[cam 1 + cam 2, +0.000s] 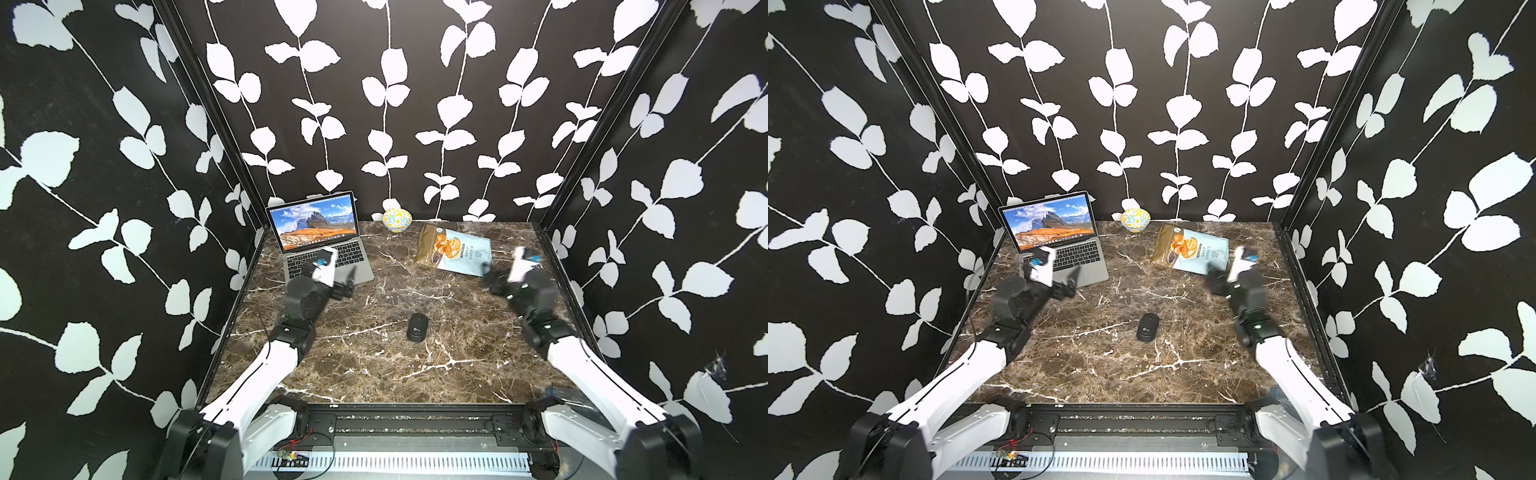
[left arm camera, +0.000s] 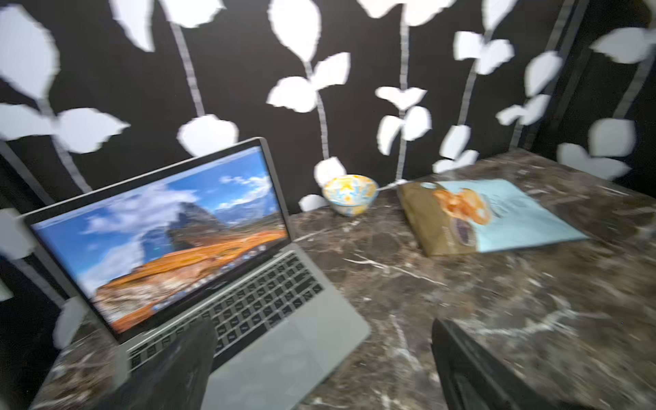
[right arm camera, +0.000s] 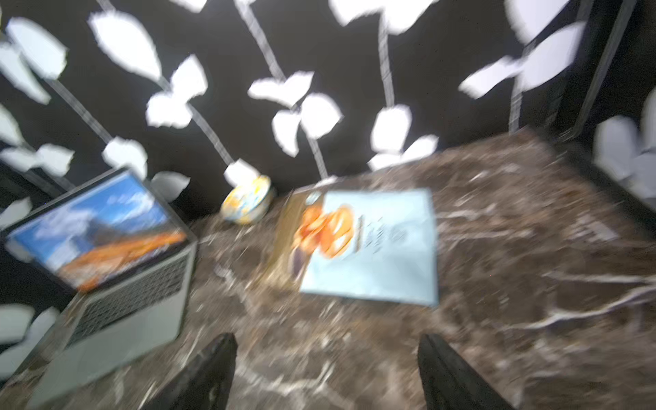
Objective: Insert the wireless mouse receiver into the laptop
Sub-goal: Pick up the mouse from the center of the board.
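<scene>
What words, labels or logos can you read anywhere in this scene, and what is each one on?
"CASSAVA CHIPS": printed sideways on the snack bag, as best it reads; the bag's smaller print is too small to read.
wireless mouse: a pale round mark on top, too small to read.
laptop: key legends and on-screen menu bar too small to read.
Both wrist views are too blurred to read any text.

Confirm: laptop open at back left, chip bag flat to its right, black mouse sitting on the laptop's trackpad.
Wrong on the mouse: both top views show the wireless mouse on the marble table, nearer the front, apart from the laptop. The open laptop and the chip bag are as stated.
</scene>
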Robot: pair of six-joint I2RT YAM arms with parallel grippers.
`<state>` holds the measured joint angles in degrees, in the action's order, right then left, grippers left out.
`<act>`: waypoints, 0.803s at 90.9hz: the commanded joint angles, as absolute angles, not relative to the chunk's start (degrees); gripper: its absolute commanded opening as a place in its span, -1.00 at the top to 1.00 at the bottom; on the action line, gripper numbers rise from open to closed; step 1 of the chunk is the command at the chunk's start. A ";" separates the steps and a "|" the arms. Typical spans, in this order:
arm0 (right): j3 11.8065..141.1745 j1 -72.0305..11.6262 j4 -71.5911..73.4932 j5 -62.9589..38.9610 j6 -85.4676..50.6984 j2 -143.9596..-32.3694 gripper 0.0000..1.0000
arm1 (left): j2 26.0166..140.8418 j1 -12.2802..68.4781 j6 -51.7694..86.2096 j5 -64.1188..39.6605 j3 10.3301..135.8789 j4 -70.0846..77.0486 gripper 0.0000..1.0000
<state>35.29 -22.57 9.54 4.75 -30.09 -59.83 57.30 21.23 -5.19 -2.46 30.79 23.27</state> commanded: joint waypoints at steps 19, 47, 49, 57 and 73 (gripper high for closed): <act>39.87 -54.09 -7.13 21.46 -51.88 -76.88 -0.75 | 58.30 32.53 -11.49 -1.01 21.44 23.07 -0.97; 53.00 -58.01 -6.38 21.15 -53.32 -97.64 -0.78 | 57.03 32.96 -12.03 -0.58 19.37 25.11 -0.97; 53.94 -57.96 -7.00 21.46 -53.41 -98.92 -0.78 | 56.97 32.96 -11.99 -0.50 19.34 25.13 -0.97; 57.20 -57.98 -11.81 23.35 -55.18 -102.59 -0.79 | 56.54 33.01 -12.46 -0.97 19.21 25.14 -0.97; 57.87 -57.87 -12.40 24.91 -56.29 -105.98 -0.52 | 54.92 33.28 -16.38 -3.19 19.25 24.06 -0.97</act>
